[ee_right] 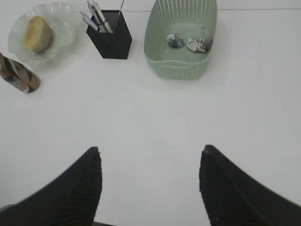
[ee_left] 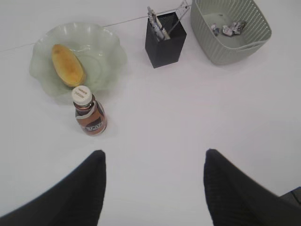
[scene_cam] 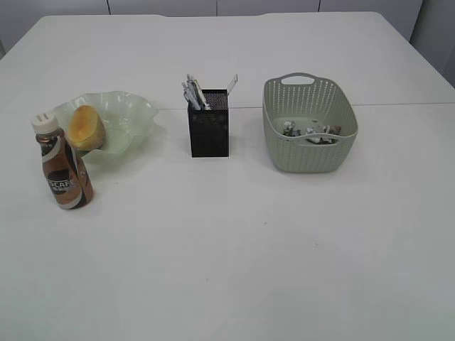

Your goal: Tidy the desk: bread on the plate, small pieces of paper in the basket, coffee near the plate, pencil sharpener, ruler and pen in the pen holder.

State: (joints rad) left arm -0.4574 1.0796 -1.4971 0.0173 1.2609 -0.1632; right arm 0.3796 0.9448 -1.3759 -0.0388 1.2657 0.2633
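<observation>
A bread roll (scene_cam: 86, 127) lies on the pale green wavy plate (scene_cam: 135, 114). A coffee bottle (scene_cam: 62, 165) stands upright just in front of the plate. The black mesh pen holder (scene_cam: 209, 133) holds pens and a ruler (scene_cam: 231, 84). The green basket (scene_cam: 306, 153) holds crumpled paper pieces (scene_cam: 309, 132). My left gripper (ee_left: 153, 157) is open and empty, high above bare table, near the bottle (ee_left: 88, 113). My right gripper (ee_right: 148, 155) is open and empty, above bare table in front of the basket (ee_right: 178, 70). Neither gripper shows in the exterior view. The pencil sharpener is not visible.
The white table (scene_cam: 234, 249) has a seam line running across behind the objects. Grey cabinet fronts stand beyond the far edge.
</observation>
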